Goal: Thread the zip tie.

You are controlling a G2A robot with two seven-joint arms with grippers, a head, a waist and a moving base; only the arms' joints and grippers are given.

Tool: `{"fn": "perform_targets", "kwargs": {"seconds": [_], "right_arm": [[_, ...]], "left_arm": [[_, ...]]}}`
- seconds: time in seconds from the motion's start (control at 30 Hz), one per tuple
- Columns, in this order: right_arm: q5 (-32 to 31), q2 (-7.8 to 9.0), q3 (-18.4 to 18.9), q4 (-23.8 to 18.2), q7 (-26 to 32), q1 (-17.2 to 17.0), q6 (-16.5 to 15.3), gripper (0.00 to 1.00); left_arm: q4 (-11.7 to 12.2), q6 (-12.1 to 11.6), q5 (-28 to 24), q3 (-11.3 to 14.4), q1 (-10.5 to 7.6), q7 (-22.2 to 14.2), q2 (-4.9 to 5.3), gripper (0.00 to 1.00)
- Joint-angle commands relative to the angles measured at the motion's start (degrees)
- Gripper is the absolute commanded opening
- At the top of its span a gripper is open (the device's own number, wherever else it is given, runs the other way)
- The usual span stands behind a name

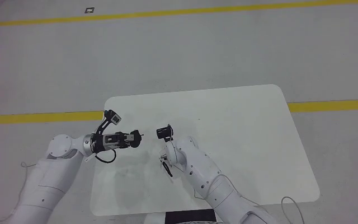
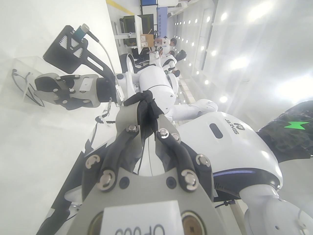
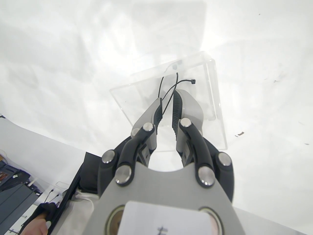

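My right gripper [image 3: 167, 99] hangs over a clear plastic tray [image 3: 213, 91] on the white table [image 1: 235, 129]. Its jaws stand a little apart, astride a thin black zip tie [image 3: 182, 81] that lies in the tray. The left wrist view shows the same gripper [image 2: 36, 89] above the tray [image 2: 22, 62], with loose zip ties [image 2: 25, 84] under it. My left gripper [image 2: 146, 102], fingertips wrapped in black cloth, is shut on a thin black zip tie [image 2: 144, 145]. In the top view, the left gripper [image 1: 136, 136] is held level above the table, just left of the right gripper [image 1: 166, 167].
The right half of the table [image 1: 251, 157] is bare. The floor beyond has yellow lines [image 1: 168, 12]. The table's near edge [image 1: 128, 211] lies close behind the tray.
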Motion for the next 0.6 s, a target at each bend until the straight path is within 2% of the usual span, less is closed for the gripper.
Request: {"fn": "perform_targets", "kwargs": {"seconds": [0.0,0.57], "right_arm": [[0.01,-0.11,-0.01,0.49,0.01,0.23,0.00,0.12],[-1.26,-0.56,0.17,2.43,0.53,1.12,0.00,0.13]], "left_arm": [[0.00,0.00,0.00,0.00,0.00,0.00,0.00,0.00],[0.00,0.00,0.00,0.00,0.00,0.00,0.00,0.00]]}}
